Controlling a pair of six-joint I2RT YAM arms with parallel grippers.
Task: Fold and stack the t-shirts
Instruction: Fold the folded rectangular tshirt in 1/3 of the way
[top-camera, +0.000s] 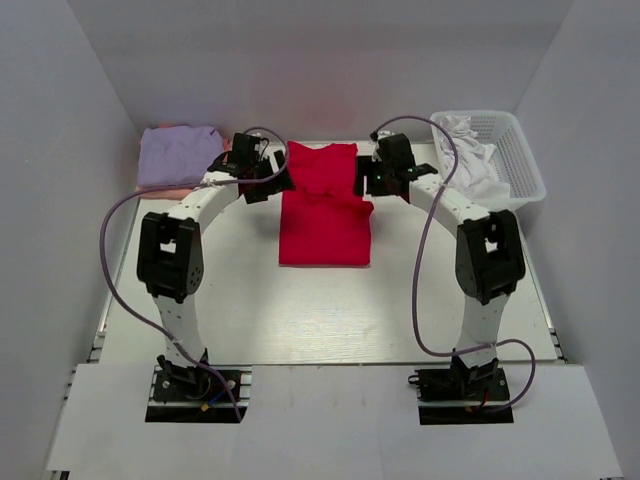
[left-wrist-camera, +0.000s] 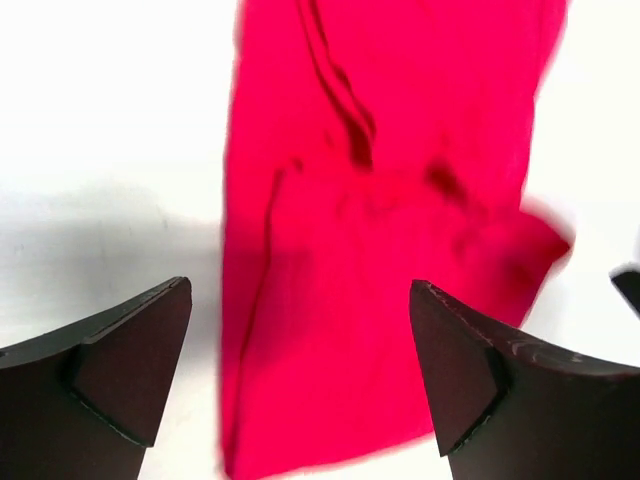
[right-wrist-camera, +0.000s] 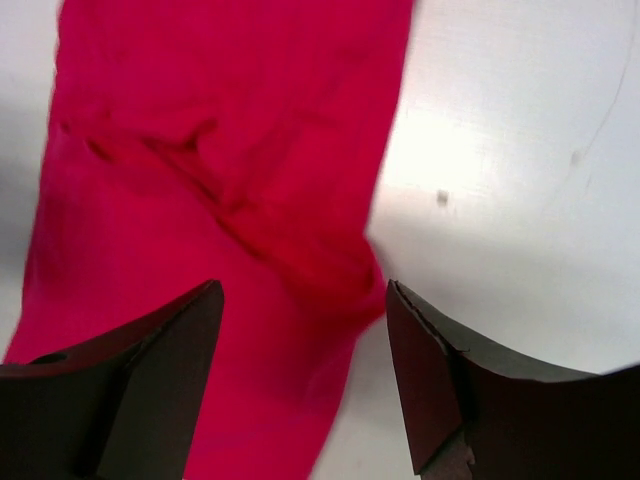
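A bright red t-shirt (top-camera: 325, 215) lies partly folded at the table's back centre, with its upper part bunched. My left gripper (top-camera: 275, 182) is open and empty at its upper left edge. My right gripper (top-camera: 366, 180) is open and empty at its upper right edge. In the left wrist view the red shirt (left-wrist-camera: 380, 250) lies below and between the spread jaws of the left gripper (left-wrist-camera: 300, 370). In the right wrist view the red shirt's (right-wrist-camera: 200, 200) edge lies under the open right gripper (right-wrist-camera: 305, 370). A folded lavender shirt (top-camera: 178, 155) lies at the back left on a salmon-pink one (top-camera: 165, 191).
A white lattice basket (top-camera: 522, 165) holding white cloth (top-camera: 470, 150) stands at the back right. White walls close in the table on three sides. The arms' purple cables (top-camera: 110, 250) loop out on both sides.
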